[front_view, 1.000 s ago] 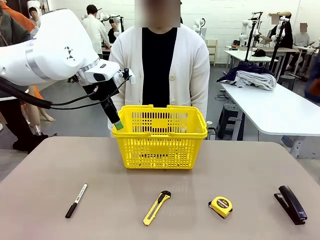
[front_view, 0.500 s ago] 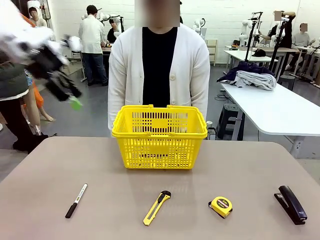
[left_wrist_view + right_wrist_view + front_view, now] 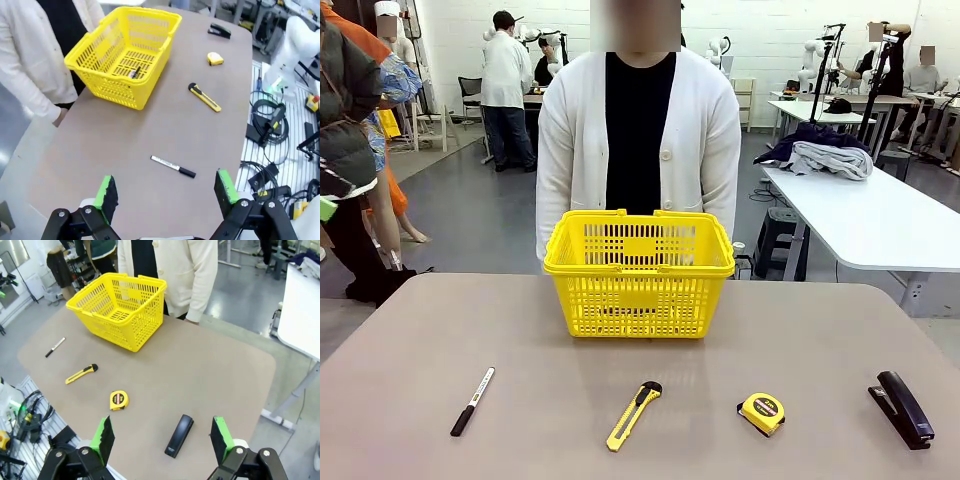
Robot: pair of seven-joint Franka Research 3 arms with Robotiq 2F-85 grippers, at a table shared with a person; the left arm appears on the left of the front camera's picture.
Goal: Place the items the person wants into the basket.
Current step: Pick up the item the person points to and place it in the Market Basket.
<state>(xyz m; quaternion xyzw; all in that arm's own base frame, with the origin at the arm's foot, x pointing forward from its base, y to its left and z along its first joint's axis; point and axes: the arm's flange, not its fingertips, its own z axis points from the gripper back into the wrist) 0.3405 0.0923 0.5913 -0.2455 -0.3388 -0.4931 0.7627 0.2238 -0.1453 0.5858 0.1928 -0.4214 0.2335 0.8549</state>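
Since a second ago my left arm has pulled away from the left rim of the basket (image 3: 638, 300) and swung up and off to the left, while nothing on the table (image 3: 410, 330) has shifted. From the front camera I see the basket standing at the far middle of the table, just in front of the person (image 3: 638, 130). Along the near edge, well apart from one another, lie the marker (image 3: 472, 401), the utility knife (image 3: 633, 415), the tape measure (image 3: 761, 413) and the stapler (image 3: 901, 408). On my left wrist camera the left gripper (image 3: 166, 190) hangs high over the table's end with its green-padded fingers spread wide and nothing between them. The marker lies below it. Farther off, the pen (image 3: 135, 72) rests on the basket's floor, and the person's hand (image 3: 60, 116) hangs by the table edge near the basket. On my right wrist camera the right gripper (image 3: 162, 435) hovers high above the stapler, fingers wide apart and empty. The tape measure is near the stapler, with the knife, the marker and the basket beyond it.
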